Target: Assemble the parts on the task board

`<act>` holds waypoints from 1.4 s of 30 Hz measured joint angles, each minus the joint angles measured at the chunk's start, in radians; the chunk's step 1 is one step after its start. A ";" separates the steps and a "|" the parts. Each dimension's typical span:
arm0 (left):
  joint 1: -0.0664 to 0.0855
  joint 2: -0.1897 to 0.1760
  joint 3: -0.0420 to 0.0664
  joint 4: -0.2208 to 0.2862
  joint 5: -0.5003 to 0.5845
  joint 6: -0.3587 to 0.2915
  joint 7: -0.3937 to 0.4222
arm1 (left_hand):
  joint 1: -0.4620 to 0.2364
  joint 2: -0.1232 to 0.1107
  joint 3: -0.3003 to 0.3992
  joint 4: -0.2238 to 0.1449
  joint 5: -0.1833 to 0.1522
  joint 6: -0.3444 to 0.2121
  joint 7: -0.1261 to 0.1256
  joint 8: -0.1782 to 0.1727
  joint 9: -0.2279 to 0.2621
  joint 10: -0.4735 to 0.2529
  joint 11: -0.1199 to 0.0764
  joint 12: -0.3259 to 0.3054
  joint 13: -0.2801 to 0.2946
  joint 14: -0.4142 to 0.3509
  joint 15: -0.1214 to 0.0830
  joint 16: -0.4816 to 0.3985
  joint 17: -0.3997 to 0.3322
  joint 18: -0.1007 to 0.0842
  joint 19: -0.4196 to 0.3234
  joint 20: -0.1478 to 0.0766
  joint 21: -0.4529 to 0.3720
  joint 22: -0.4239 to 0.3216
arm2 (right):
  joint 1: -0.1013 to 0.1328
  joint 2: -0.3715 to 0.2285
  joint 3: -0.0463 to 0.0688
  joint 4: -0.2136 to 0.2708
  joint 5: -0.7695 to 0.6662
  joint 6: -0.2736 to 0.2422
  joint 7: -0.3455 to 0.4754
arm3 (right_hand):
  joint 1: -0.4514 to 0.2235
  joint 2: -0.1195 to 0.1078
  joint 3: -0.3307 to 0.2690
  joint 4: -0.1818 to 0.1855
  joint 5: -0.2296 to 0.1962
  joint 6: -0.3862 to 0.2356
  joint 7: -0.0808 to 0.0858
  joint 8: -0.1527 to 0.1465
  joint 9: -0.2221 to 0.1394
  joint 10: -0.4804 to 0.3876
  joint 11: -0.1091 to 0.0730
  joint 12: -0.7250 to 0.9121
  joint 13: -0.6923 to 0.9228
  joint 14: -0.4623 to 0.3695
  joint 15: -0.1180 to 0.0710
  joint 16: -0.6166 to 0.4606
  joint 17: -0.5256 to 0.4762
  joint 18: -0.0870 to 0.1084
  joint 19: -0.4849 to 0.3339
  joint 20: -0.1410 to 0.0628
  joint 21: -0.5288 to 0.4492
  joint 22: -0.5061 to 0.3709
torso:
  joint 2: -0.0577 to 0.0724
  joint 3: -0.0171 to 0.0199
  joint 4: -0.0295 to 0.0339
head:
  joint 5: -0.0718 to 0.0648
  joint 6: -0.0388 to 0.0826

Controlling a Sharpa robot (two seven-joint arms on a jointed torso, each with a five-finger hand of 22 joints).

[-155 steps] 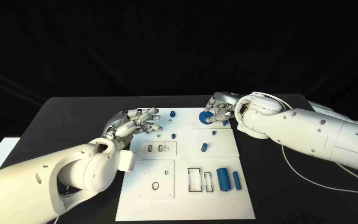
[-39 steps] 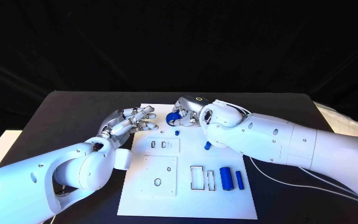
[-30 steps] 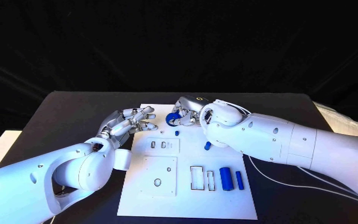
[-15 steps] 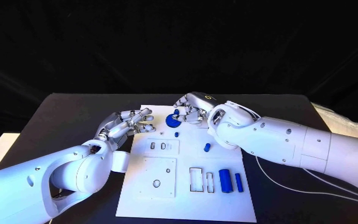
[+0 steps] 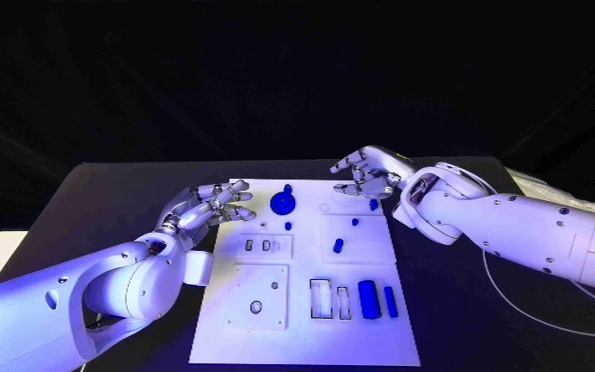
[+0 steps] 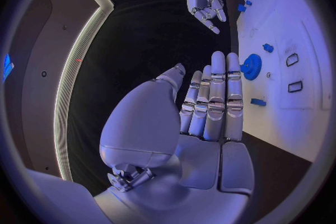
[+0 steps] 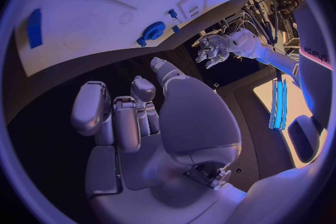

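Note:
The white task board [image 5: 359, 338] lies in the middle of the black table. A round blue gear [image 5: 283, 204] sits on its far left part, with a small blue peg [image 5: 288, 189] just behind it. The same gear [image 6: 251, 66] lies just past my left fingertips in the left wrist view, and the gear [image 7: 154, 30] also appears in the right wrist view. My left hand [image 5: 211, 204] hovers at the board's left edge beside the gear, fingers spread and holding nothing. My right hand [image 5: 366, 174] is over the board's far right corner, fingers loosely apart and empty.
More blue parts lie on the board: a thick cylinder [image 5: 368, 295] and a thin bar [image 5: 390, 301] near the front right, and small pieces [image 5: 337, 245] mid-board. Rectangular slots [image 5: 322, 297] are cut beside the cylinder. Black table surrounds the board.
My right hand carried the blue gear to the board's far left, let go of it there, and has drawn away to the right. The left hand has barely moved.

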State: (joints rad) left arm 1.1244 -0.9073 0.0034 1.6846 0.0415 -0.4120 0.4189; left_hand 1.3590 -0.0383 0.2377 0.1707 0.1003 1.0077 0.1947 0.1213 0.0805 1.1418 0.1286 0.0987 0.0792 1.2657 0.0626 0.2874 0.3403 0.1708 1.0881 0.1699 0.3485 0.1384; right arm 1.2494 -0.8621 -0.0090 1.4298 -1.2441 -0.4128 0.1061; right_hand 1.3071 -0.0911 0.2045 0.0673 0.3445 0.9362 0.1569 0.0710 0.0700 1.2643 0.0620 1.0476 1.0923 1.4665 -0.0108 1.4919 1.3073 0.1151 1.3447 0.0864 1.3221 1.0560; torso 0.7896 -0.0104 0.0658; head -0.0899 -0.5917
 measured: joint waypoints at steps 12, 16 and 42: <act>-0.008 0.009 -0.002 -0.009 0.000 0.006 0.000 | 0.000 0.000 0.003 -0.003 0.000 0.000 0.000 0.000 0.000 0.000 0.000 0.000 0.000 -0.003 0.003 0.000 0.001 0.000 0.000 0.000 0.000 0.000 | -0.014 -0.088 -0.001 -0.061 0.063 0.049 0.050 | 0.016 -0.008 0.000 -0.014 -0.010 0.000 0.000 0.000 0.000 0.000 0.000 -0.014 -0.010 0.000 0.000 0.000 0.000 0.000 0.000 0.000 0.000 -0.001 | -0.011 0.0138 -0.0127 | -0.015 0.001; -0.009 0.012 -0.002 -0.011 0.000 0.007 0.000 | 0.000 0.000 0.003 -0.003 0.000 0.000 0.000 0.000 0.000 0.000 0.000 0.000 0.000 -0.004 0.003 0.000 0.001 0.000 0.000 0.000 0.000 0.000 | -0.038 -0.086 -0.003 -0.085 0.073 0.054 0.059 | 0.016 -0.008 0.000 -0.014 -0.010 0.000 0.000 0.000 0.000 -0.007 0.000 -0.018 -0.013 0.000 0.000 0.000 0.001 0.000 0.000 0.000 0.000 -0.003 | -0.012 0.0157 -0.0135 | -0.018 0.001; -0.013 0.013 -0.003 -0.022 0.000 0.012 0.000 | 0.000 0.000 0.003 -0.003 0.000 0.000 0.000 0.000 0.000 0.000 0.000 0.000 0.000 -0.003 0.003 0.000 0.001 0.000 0.000 0.000 0.000 0.000 | -0.087 -0.079 -0.003 -0.123 0.086 0.073 0.088 | 0.020 -0.012 -0.007 -0.020 -0.027 0.000 0.000 0.000 0.000 -0.007 0.000 -0.023 -0.019 0.000 0.000 0.000 0.001 0.000 0.000 0.000 0.000 -0.007 | -0.010 0.0166 -0.0107 | -0.024 -0.009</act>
State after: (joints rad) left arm 1.1110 -0.8943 0.0007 1.6625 0.0417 -0.3998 0.4192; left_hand 1.3590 -0.0383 0.2407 0.1677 0.1003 1.0077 0.1947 0.1213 0.0805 1.1418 0.1286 0.0987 0.0792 1.2622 0.0660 0.2874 0.3412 0.1708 1.0881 0.1699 0.3485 0.1384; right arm 1.1626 -0.9412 -0.0119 1.3065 -1.1579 -0.3397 0.1945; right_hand 1.3271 -0.1031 0.1975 0.0468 0.3172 0.9361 0.1568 0.0711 0.0702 1.2570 0.0620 1.0248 1.0734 1.4665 -0.0108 1.4918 1.3078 0.1151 1.3447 0.0863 1.3219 1.0488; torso 0.7792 0.0062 0.0550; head -0.1141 -0.6004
